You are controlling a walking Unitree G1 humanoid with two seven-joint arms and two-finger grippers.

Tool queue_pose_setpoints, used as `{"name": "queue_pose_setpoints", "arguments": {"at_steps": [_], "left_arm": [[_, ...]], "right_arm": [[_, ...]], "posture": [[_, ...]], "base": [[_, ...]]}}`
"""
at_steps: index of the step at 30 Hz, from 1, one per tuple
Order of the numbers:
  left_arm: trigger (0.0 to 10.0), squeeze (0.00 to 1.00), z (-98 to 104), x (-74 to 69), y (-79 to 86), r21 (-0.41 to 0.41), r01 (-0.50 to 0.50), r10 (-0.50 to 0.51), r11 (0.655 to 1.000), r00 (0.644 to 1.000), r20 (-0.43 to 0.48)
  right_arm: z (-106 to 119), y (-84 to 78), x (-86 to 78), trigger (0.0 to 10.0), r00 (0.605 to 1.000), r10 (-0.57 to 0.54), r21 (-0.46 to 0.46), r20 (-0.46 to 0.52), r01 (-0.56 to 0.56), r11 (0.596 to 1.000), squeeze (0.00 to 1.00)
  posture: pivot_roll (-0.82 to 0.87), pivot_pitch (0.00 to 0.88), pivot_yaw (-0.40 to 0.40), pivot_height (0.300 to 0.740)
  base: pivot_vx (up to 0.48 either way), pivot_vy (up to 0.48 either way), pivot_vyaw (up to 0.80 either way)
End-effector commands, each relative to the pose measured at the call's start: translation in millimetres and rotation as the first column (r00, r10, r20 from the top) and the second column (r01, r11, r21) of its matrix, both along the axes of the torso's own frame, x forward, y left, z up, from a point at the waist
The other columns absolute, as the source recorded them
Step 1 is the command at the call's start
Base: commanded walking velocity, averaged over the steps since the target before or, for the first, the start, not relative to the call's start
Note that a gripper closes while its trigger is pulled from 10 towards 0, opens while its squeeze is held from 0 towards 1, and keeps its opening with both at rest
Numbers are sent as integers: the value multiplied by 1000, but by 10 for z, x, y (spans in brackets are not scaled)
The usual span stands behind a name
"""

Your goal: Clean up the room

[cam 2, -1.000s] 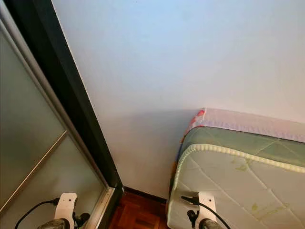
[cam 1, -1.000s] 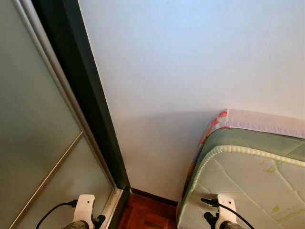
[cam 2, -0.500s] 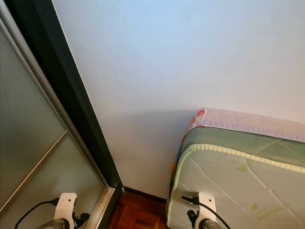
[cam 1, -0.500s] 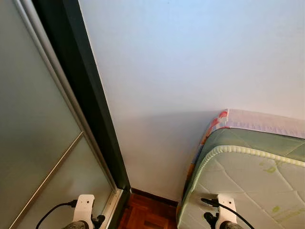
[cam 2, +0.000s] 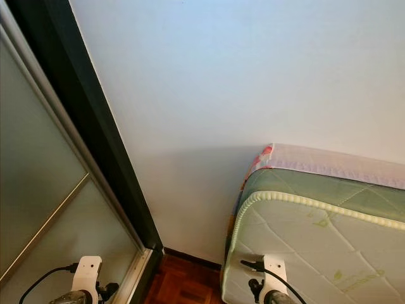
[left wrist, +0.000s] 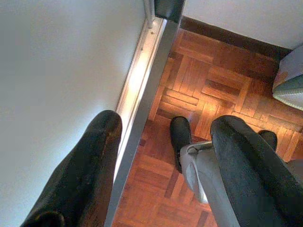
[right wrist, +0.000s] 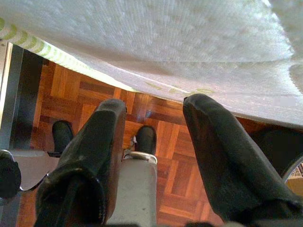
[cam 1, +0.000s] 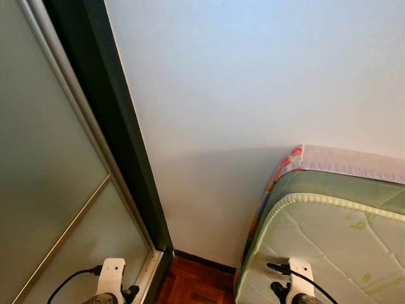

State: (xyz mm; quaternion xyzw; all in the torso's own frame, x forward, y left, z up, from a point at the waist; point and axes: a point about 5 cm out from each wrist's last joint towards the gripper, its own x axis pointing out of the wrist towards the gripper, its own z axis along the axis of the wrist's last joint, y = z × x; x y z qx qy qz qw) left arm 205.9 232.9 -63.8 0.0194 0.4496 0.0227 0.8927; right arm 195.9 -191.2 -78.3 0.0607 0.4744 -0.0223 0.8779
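White wall [cam 1: 253,95] ahead; mattress [cam 1: 329,247] long axis along wall; left gripper [left wrist: 165,156], right gripper [right wrist: 154,142] agape, empty.

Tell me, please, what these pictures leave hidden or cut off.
- Green-edged white quilted mattress: cut off by the head views' right and bottom edges.
- Brown parquet floor: mostly below the head views' bottom edge.
- Frosted sliding door: cut off at the left edge.
- Left claw and right claw, both open: fingers block the floor beneath.
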Motion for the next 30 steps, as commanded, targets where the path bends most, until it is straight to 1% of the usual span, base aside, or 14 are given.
{"name": "queue_pose_setpoints", "arguments": {"at_steps": [1, 17, 30], "left_arm": [[10000, 0, -24, -43, 13, 0, -11, 11, 1000, 1000, -24], [10000, 0, -26, -42, 2, -5, -19, 19, 1000, 1000, -23], [10000, 0, -15, -18, 0, 1, -18, 18, 1000, 1000, -21]], "right_arm": [[28, -9, 50, 10000, 1000, -3, -1, 15, 3, 1000, 0], [32, -21, 53, 10000, 1000, 15, -6, 12, -15, 1000, 0], [46, -28, 78, 10000, 1000, 21, -6, 18, -20, 1000, 0]], "posture": [[86, 0, -12, 740], [91, 0, -15, 740], [88, 0, -9, 740]], "base": [[-277, 0, 0], [-275, 0, 0], [0, 0, 0]]}}
